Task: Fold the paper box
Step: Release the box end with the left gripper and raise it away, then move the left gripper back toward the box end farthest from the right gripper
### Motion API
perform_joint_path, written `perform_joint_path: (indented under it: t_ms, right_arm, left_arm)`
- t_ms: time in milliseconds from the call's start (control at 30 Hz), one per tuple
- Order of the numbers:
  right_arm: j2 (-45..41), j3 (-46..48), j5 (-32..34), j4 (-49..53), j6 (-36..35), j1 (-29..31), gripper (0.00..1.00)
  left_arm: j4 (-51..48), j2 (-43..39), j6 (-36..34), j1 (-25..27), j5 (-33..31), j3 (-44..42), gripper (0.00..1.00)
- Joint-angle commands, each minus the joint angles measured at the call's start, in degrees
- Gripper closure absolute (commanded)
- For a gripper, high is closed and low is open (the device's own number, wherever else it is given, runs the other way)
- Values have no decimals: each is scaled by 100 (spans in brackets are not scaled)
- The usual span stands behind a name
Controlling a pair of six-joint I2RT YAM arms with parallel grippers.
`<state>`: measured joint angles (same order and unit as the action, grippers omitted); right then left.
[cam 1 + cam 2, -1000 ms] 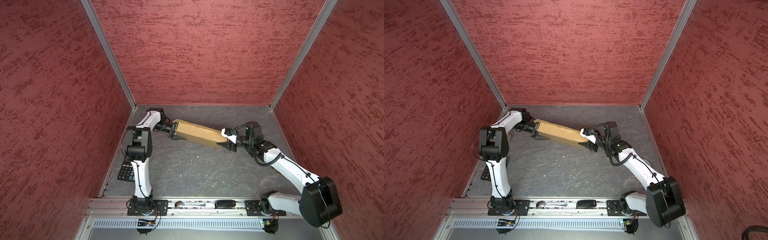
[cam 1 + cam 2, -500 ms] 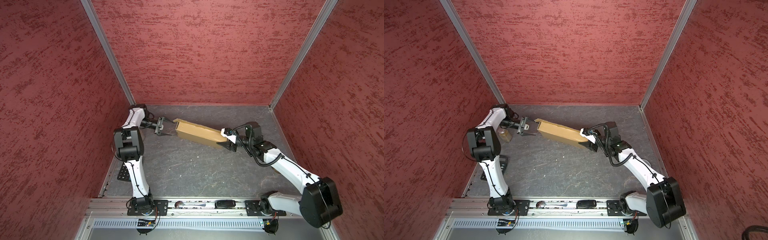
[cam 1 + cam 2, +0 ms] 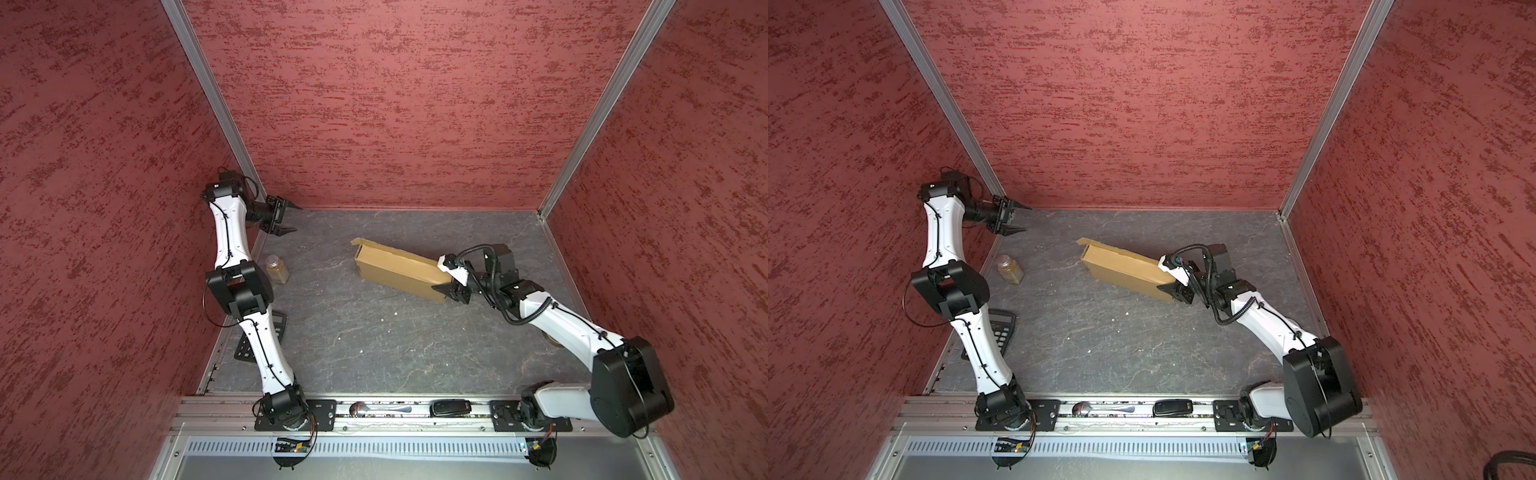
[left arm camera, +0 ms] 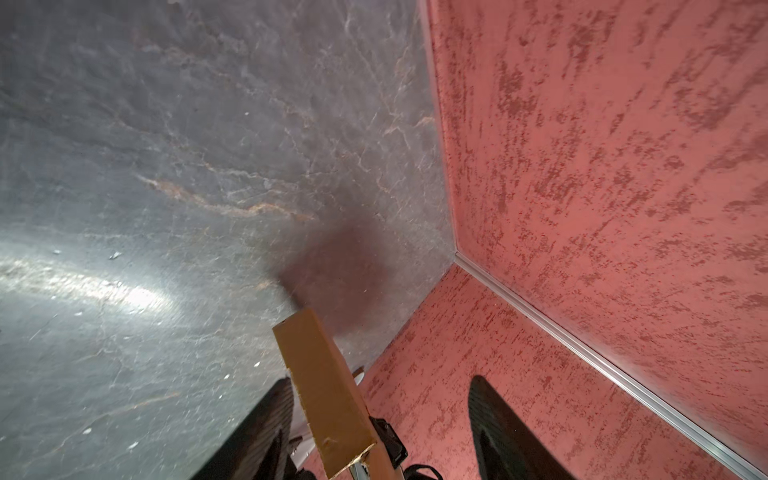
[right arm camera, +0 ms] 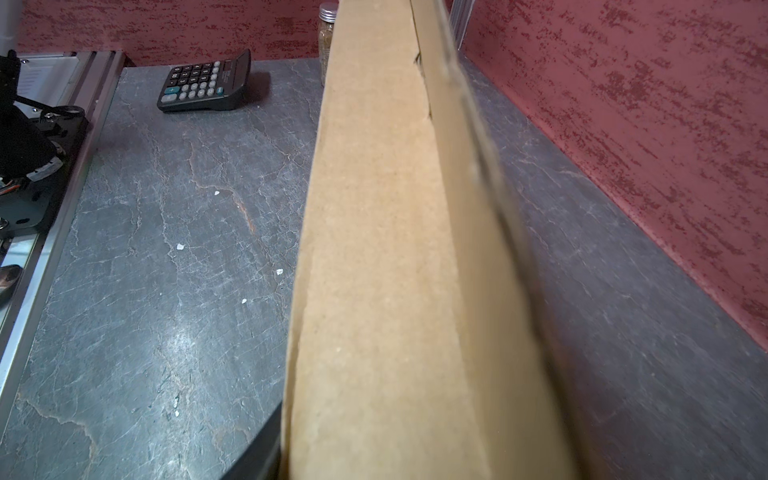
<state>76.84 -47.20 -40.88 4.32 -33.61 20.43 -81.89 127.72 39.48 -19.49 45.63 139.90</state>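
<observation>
Left gripper (image 3: 293,217) has come off the tan corrugated cardboard paper box (image 3: 397,266) and swung away. It now sits past the small glass jar of brownish grains (image 3: 277,269), on the jar's back-wall side, well apart from the box. Its jaws stand wide with nothing between them; the left wrist view shows the box (image 4: 328,390) only in the distance between the two pads.

The box has barely shifted. It is held aslant above the grey stone-pattern table (image 3: 353,340), well apart from the jar, on the side away from the left arm. Right gripper (image 3: 444,276) stays clamped on the box end farthest from the jar.

The box end facing the jar is now free, and a small flap (image 3: 358,242) juts up there in both top views.

Judgement: the body looks folded up, but this end is probably not tucked. With one holder only, the box may pivot if that flap is pushed
</observation>
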Motion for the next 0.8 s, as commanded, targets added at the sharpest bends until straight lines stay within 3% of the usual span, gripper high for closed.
perform_joint_path:
  t_ms: [0, 200, 433, 633, 767]
  right_arm:
    - [-33, -200, -86, -296, 277, 23, 67]
    - [-135, -150, 15, -47, 412, 32, 68]
    - [-279, -96, 98, -29, 576, 32, 68]
    - [-388, -48, 102, 52, 608, 38, 68]
    - [-373, -24, 110, 40, 611, 40, 68]
  left_arm:
    - [1712, -850, 456, 259, -580, -664, 30]
    - [3114, -1914, -836, 909, -711, -2066, 23]
    - [6100, -3521, -1404, 1171, -83, -5240, 16]
    - [6633, -4287, -2392, 1332, 197, -6334, 13]
    - [7056, -4518, -2572, 1394, 497, -6702, 12]
